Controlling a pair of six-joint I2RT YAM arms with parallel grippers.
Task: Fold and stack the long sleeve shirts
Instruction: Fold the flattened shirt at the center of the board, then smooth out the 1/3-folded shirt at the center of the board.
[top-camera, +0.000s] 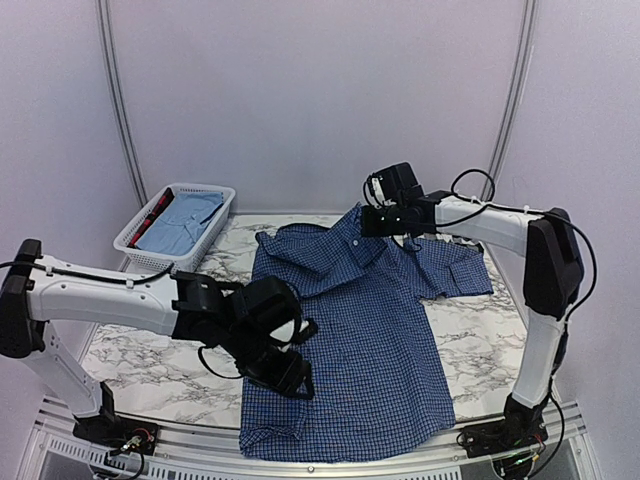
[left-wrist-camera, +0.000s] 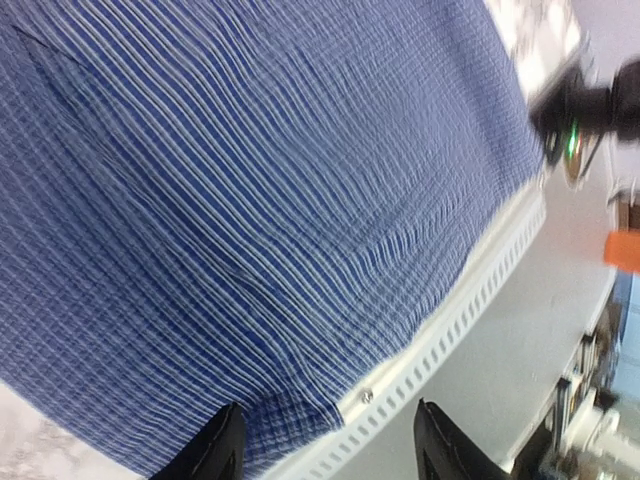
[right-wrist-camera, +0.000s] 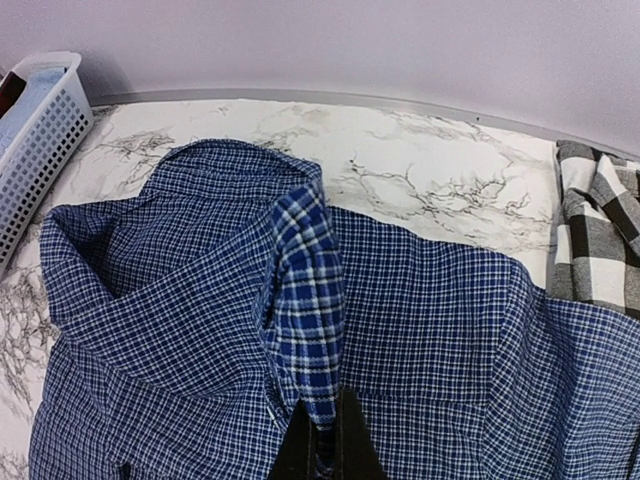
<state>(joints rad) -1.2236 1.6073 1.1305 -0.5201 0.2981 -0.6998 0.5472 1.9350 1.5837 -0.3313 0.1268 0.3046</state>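
Top external view shows the dark blue checked shirt (top-camera: 370, 340) spread across the marble table (top-camera: 140, 360), hem at the near edge and collar toward the back. It looks like thin woven cloth, light and limp, so I judge it will drape and wrinkle rather than hold a crease unaided. The collar, the front edge, the seams and the hem corners look like the firmest places to pinch.

The right gripper (right-wrist-camera: 322, 455) is clamped on a folded strip of the shirt's front edge near the collar, drawing it up into a narrow ridge. The left gripper (left-wrist-camera: 328, 452) hovers with its jaws apart over a hem corner, just beside the perforated rail (left-wrist-camera: 450, 330) at the table's edge, holding nothing.

A black-and-white plaid shirt (right-wrist-camera: 600, 230), thicker-looking and crumpled, lies just beside the blue one on the right. A white slatted basket (top-camera: 135, 245) sits at the far left with light blue cloth inside.
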